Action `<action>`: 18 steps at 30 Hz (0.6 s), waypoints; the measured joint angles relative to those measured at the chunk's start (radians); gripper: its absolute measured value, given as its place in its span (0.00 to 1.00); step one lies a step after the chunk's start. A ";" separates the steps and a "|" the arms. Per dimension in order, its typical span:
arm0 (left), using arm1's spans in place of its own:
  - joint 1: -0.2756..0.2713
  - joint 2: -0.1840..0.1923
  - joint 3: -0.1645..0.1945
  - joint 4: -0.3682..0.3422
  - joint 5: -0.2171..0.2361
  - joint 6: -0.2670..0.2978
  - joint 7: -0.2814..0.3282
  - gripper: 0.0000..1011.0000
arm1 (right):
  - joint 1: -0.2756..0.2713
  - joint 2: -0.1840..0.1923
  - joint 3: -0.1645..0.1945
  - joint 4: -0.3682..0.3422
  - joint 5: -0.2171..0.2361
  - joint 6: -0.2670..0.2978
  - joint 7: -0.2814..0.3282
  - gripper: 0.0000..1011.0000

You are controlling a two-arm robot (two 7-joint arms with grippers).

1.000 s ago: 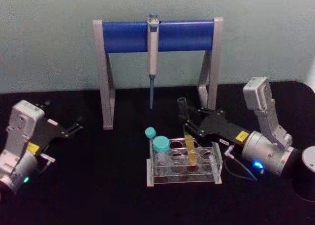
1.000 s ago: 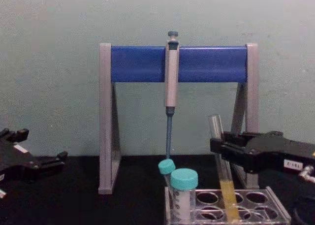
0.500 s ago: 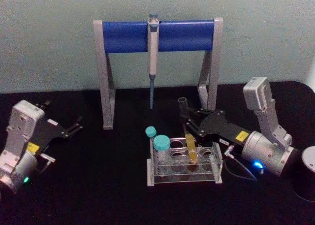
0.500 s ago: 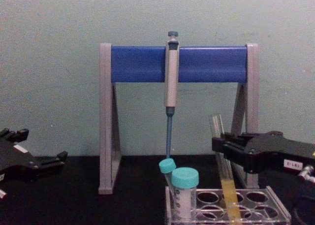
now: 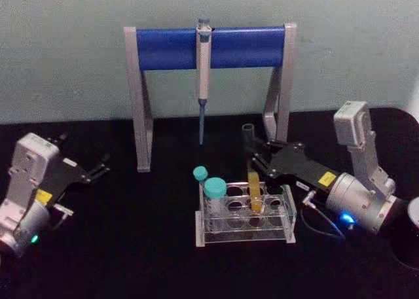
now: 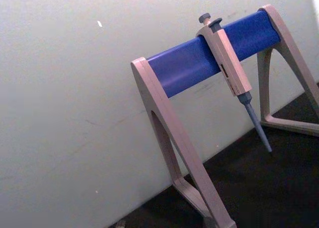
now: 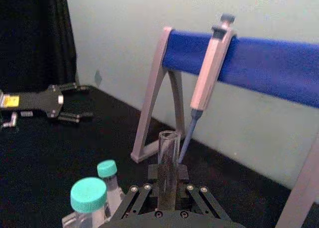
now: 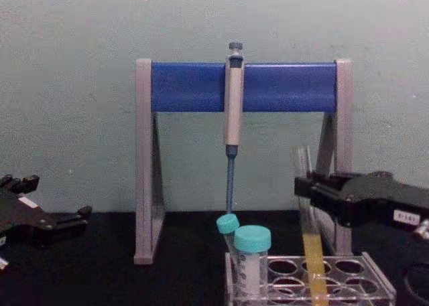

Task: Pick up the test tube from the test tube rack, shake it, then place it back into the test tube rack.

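Note:
The test tube (image 5: 251,171), long clear glass with yellow liquid low down, stands nearly upright with its lower end still inside the clear test tube rack (image 5: 222,237). My right gripper (image 5: 255,160) is shut on the tube's upper half, reaching in from the right. From the chest, the test tube (image 8: 307,232) rises out of the test tube rack (image 8: 375,279), with the right gripper (image 8: 305,189) clamped below its open mouth. The right wrist view has the test tube (image 7: 168,153) held between the fingers (image 7: 151,180). My left gripper (image 5: 98,167) rests open at the far left.
Two teal-capped tubes (image 5: 213,191) stand in the rack's left end. Behind it is the grey-and-blue pipette stand (image 5: 163,47) with a hanging pipette (image 5: 203,63). A dark round object (image 5: 409,243) sits at the right edge. Bare black tabletop lies between the left arm and the rack.
The right gripper has lifted the test tube a little and shifted it right, standing it more upright. The left arm has not moved.

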 joint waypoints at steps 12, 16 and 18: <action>0.000 0.000 0.000 0.000 0.000 0.000 0.000 0.99 | -0.045 0.010 0.053 -0.065 0.048 -0.084 0.016 0.23; 0.000 0.000 0.000 0.000 0.000 0.000 0.000 0.99 | -0.059 0.010 0.072 -0.088 0.062 -0.128 0.025 0.23; 0.000 0.000 0.000 0.000 0.000 0.000 0.000 0.99 | -0.063 0.008 0.078 -0.094 0.067 -0.148 0.028 0.23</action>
